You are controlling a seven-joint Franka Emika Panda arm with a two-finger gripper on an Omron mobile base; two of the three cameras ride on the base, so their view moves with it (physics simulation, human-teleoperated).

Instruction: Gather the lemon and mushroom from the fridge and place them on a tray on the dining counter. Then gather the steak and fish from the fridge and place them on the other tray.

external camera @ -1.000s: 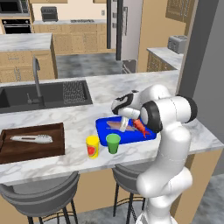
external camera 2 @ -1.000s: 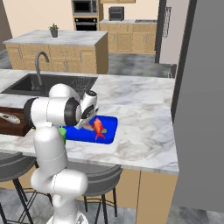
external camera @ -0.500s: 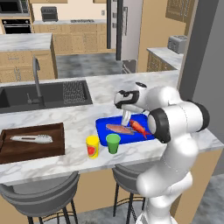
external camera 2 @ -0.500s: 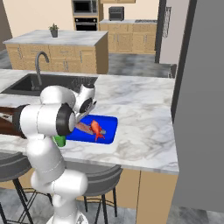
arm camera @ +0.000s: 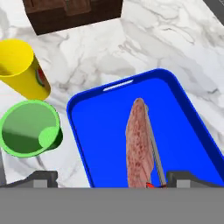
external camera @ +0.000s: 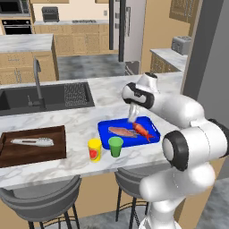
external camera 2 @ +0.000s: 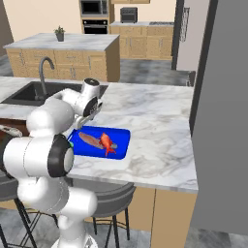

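Note:
The blue tray [external camera: 152, 138] lies on the marble dining counter [external camera: 80, 120]. On it rest a pink-brown steak [external camera: 121, 132] and an orange fish [external camera: 142, 129], side by side. My gripper [external camera: 133, 114] hangs open just above the tray, holding nothing. From the right base view the gripper [external camera 2: 92, 111] stands over the tray [external camera 2: 121, 138], with steak [external camera 2: 89, 139] and fish [external camera 2: 106, 143] below it. In the hand view the steak [arm camera: 140, 144] lies between my spread fingertips [arm camera: 183, 177]. The brown tray [external camera: 58, 150] sits at the left. The steel fridge [external camera: 134, 22] stands far back.
A yellow cup [external camera: 94, 150] and a green cup [external camera: 116, 146] stand close to the blue tray's left front corner. A pale elongated thing [external camera: 32, 142] lies on the brown tray. The dark sink [external camera: 44, 96] with its tap [external camera: 38, 80] is behind. Stools stand under the counter's front edge.
The gripper was down on the blue tray, at the steak. It has opened, left the steak on the tray and risen above the tray.

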